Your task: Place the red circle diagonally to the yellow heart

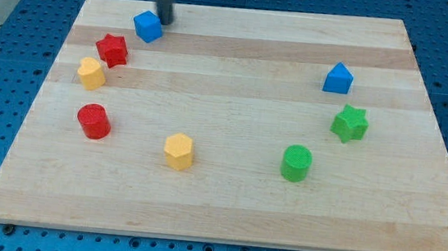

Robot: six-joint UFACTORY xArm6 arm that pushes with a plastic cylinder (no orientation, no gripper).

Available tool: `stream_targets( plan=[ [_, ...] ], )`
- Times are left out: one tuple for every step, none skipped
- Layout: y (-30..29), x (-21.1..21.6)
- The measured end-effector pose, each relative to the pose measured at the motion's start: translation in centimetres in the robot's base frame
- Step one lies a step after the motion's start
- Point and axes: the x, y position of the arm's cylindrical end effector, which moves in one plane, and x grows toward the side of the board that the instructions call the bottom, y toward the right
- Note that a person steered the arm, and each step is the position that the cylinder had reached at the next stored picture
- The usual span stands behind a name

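Observation:
The red circle (93, 121) stands at the view's left, in the lower half of the wooden board (232, 217). The yellow heart (90, 73) is just above it, slightly to the left, with a small gap between them. My tip (165, 22) is near the board's top edge, just right of the blue cube (147, 26) and close to or touching it. It is far above and to the right of the red circle.
A red star (112, 50) sits just above and right of the yellow heart. A yellow hexagon (178, 151) is at bottom centre. A green circle (295, 163), a green star (349, 123) and a blue triangular block (338, 79) stand on the right.

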Motion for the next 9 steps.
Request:
stream_targets(
  plan=[
    [-1.5, 2.3],
    [-2.1, 2.1],
    [-6.1, 3.2],
    [-7.5, 9.2],
    [-8.7, 11.2],
    [-6.5, 14.8],
    [-8.0, 16.2],
    [-10.3, 21.2],
    [-5.4, 23.2]
  ],
)
